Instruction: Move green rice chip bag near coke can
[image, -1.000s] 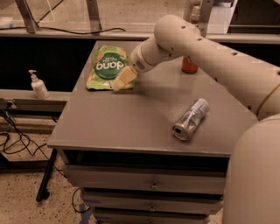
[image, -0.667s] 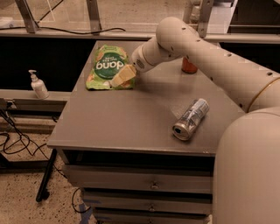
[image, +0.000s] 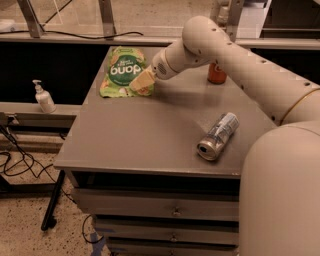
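A white plastic pump bottle (image: 44, 97) stands on a low ledge at far left, above black cables (image: 15, 162) trailing over the speckled floor; beside it, the grey flat-topped table (image: 135, 135) with drawers below carries the rest; the flat, crinkly light-green rice chip bag (image: 122, 70) lies at the table's far left corner, its dark green round label showing "dang" in white, upside down to the camera, with pale chip pictures around it and the pouch's edges slightly wrinkled; the robot's cream-coloured gripper (image: 142, 81) rests on the bag's near right corner, touching it, though whether it grips the pouch cannot be told; the white jointed arm (image: 225, 55) sweeps in from the right foreground across the table's back; just behind the arm, near the far edge, stands the red coke can (image: 217, 74), upright, partly hidden and well apart from the bag; nearer the front right, a silver-grey drinks can (image: 218, 136) lies on its side, open end toward the camera
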